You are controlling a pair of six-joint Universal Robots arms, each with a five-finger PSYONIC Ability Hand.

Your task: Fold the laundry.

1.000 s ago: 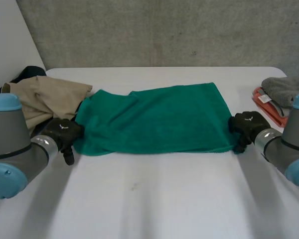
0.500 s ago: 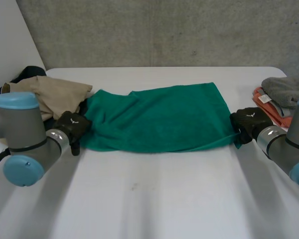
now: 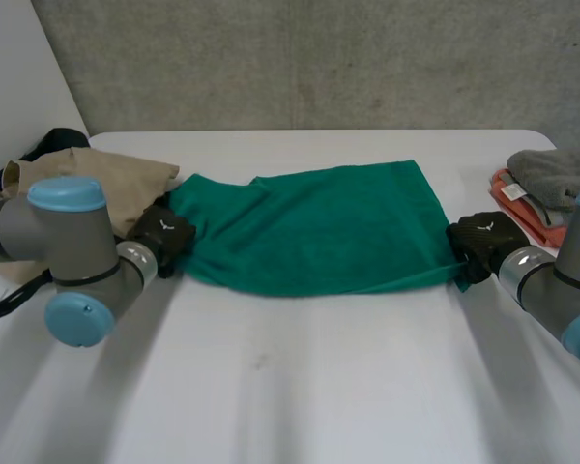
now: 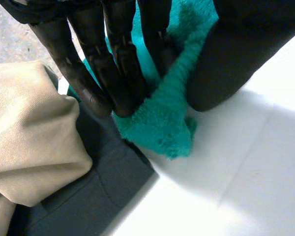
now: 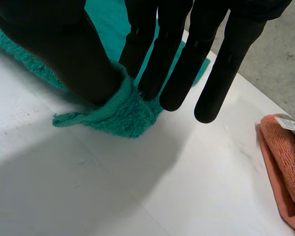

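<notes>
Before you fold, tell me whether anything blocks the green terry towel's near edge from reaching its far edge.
Nothing visible does. The left hand and right hand pinch the near corners of the green terry towel. The crumpled beige garment lies beside its left end, not across it.

Two hands [image 3: 164, 235] [image 3: 485, 242], one green towel [image 3: 319, 227], four other cloths [image 3: 106, 179] [image 3: 63, 137] [image 3: 551, 172] [image 3: 534, 220]

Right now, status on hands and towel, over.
Both pinching: left hand on green towel near corner, right hand on the other near corner. Towel spread between them. Close beside left hand: tan garment.
</notes>
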